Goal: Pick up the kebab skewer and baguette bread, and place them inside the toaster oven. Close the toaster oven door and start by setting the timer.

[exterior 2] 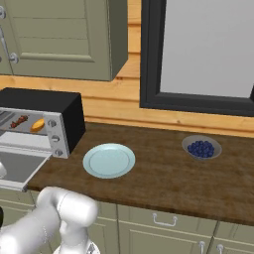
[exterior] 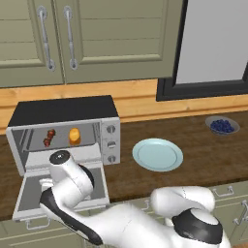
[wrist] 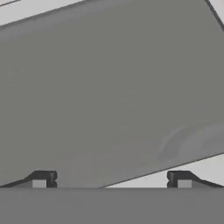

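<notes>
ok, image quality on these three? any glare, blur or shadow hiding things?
Left base view: even flat light, no glare; kebab skewer and baguette bread read clearly inside the toaster oven. Right base view: just as sharp, both items small at the frame's left edge. Hand view: close on the toaster oven door, dark glass with a faint pale sheen lower right; open gripper tips crisp.

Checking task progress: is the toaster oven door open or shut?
Open: the toaster oven door lies folded down flat, and the kebab skewer and baguette bread show inside.
</notes>
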